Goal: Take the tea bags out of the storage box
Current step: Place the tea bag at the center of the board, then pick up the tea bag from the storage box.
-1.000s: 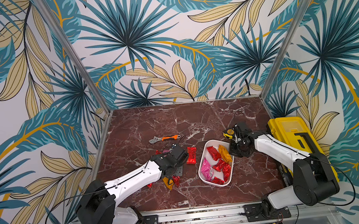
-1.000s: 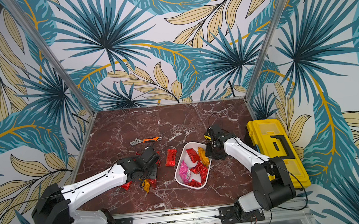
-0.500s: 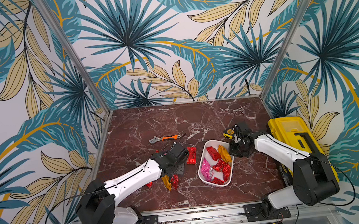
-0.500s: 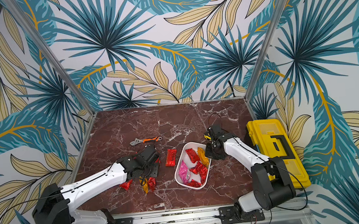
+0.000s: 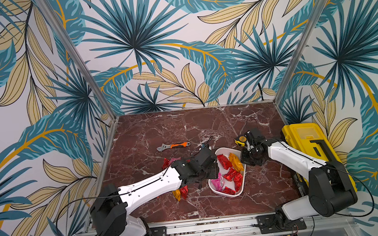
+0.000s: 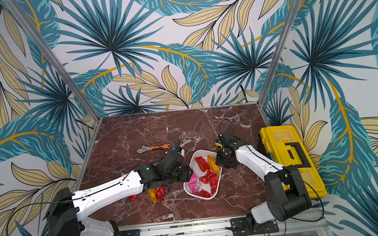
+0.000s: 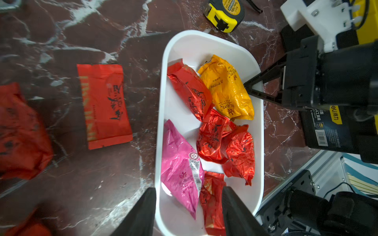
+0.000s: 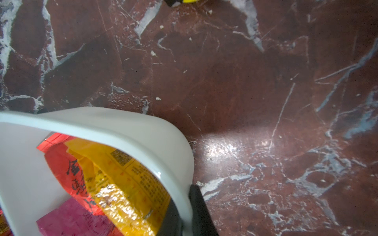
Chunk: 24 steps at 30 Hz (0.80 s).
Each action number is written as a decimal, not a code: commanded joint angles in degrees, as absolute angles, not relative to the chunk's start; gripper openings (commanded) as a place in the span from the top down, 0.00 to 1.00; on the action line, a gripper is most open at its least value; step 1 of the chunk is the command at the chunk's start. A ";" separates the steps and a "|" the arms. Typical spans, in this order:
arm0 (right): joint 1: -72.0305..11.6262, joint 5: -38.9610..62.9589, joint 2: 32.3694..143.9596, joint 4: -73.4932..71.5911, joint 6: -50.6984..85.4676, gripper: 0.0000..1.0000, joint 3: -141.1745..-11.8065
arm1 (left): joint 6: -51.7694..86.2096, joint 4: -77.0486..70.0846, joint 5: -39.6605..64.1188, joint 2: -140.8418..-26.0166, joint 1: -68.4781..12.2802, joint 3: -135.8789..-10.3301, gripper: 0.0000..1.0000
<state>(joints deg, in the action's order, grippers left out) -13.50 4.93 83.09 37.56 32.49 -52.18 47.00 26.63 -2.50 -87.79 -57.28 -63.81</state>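
The storage box [image 5: 235, 194] [image 6: 201, 197] [image 7: 204, 38] is a shallow white tub near the table's front middle. Inside lie several tea bags: red ones [image 7: 190, 87], a yellow-orange one [image 7: 227, 87] [image 8: 122, 183] and a pink one [image 7: 180, 163]. More tea bags lie on the marble to its left: a flat red one [image 7: 104, 104] and a red and yellow pair [image 5: 180, 192]. My left gripper [image 7: 188, 196] [image 5: 212, 171] is open and empty, straddling the box's left rim. My right gripper [image 8: 185, 206] [image 5: 243, 159] is shut on the box's right rim.
An orange-handled wrench [image 5: 174, 146] lies behind the box. A yellow tape measure [image 5: 240, 140] [image 7: 225, 14] sits by the box's far corner. A big yellow toolbox [image 5: 313, 148] fills the right edge. Patterned walls close in the table on three sides.
My left gripper has opened, left a red tea bag on the table beside the yellow one, and moved right to the box's rim. The right arm has not moved.
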 commanded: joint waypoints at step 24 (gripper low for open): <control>-14.19 5.82 81.21 37.35 31.44 0.84 -52.56 | 60.08 11.23 5.25 -116.98 -54.54 -85.73 0.38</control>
